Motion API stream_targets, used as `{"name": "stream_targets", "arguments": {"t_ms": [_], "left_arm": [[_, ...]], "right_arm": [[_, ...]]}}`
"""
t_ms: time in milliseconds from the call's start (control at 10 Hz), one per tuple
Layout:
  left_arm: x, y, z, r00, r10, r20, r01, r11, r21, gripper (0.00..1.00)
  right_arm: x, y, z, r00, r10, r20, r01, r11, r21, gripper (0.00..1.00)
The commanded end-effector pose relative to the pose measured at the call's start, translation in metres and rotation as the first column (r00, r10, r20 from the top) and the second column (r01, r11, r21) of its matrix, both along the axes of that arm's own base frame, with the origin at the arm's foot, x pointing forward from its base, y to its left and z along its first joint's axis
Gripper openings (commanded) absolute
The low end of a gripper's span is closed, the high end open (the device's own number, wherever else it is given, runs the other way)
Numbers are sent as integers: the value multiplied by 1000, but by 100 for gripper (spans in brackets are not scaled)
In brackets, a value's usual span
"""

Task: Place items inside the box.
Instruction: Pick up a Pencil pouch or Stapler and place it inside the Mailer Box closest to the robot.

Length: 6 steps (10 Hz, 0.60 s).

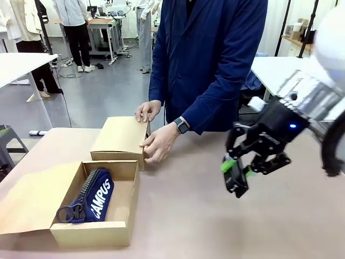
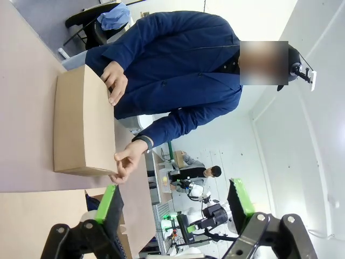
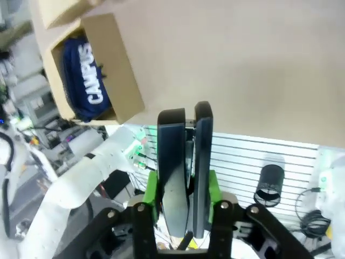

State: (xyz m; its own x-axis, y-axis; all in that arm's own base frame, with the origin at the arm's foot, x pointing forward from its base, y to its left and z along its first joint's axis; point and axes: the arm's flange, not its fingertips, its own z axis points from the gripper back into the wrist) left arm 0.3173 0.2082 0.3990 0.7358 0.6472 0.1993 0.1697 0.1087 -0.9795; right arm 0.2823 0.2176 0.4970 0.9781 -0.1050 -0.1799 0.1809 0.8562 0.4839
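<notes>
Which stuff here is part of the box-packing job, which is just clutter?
Job: open brown cardboard box; navy fabric "CAMPUS" zip pouch inside it; black stapler, apparently, in right pincer.
Not clearly job: closed brown cardboard box steadied by person's hand.

Robotics lab hall: white worktables, equipment-laden bench, cables across grey floor.

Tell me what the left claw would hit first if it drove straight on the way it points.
Probably the person's navy sleeve, at the forearm, straight ahead of the open left claw; depth is hard to judge.
</notes>
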Motion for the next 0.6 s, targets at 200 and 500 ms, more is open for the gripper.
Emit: {"name": "stream_targets", "arguments": {"t_ms": [200, 500], "left_arm": [[-3, -1, 1, 1000, -9, 16, 9, 1000, 6, 100], [-3, -1, 1, 1000, -9, 16, 9, 1000, 6, 100]], "right_arm": [[24, -27, -7, 1000, -3, -16, 4, 998, 62, 41], [5, -112, -35, 986, -164, -10, 163, 974, 156, 41]]}}
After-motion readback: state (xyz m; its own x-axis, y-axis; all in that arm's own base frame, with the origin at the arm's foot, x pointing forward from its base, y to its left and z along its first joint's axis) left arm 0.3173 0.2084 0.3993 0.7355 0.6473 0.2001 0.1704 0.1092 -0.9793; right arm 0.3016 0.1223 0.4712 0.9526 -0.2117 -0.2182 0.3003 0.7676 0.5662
